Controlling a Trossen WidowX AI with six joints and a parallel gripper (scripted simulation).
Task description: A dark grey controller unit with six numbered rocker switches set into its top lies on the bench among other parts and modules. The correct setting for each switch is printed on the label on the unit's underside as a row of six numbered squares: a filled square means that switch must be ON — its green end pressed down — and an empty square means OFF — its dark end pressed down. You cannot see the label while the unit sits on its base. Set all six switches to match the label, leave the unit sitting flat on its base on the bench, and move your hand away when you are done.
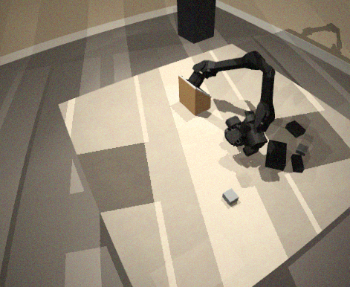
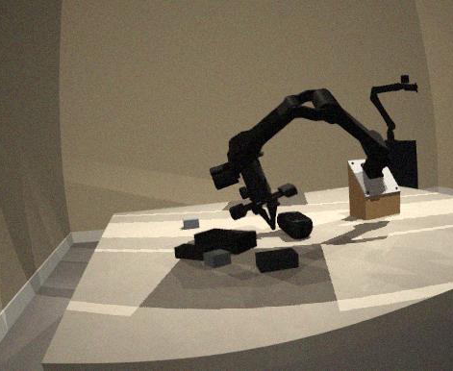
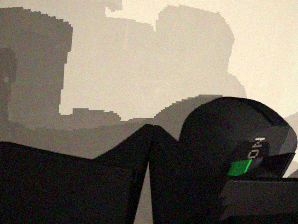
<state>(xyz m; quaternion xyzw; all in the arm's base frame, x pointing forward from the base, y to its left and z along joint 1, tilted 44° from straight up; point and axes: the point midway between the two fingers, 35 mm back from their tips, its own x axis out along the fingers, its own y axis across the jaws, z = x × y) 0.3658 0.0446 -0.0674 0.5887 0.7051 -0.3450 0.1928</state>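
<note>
Closed fingers point(image 2: 273, 228), gripping nothing, point down beside the dark controller unit point(image 2: 294, 225) point(image 3: 227, 125)

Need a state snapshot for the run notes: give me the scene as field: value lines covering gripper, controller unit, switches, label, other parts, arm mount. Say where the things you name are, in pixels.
gripper point(image 2: 273, 228): shut, nothing held, fingertips low beside the controller unit
controller unit point(image 2: 294, 225) point(image 3: 215, 125): on the bench point(image 2: 210, 332) point(image 1: 128, 256), mostly hidden by the arm in the top view
switches: one green end and ON lettering visible in the wrist view; full setting cannot be told
label: not visible
other parts: large black block point(image 1: 276, 155) point(image 2: 225, 240), two smaller black blocks, two small grey blocks
arm mount: wooden wedge with pale sloping top point(image 1: 195, 97) point(image 2: 373, 208)
</note>
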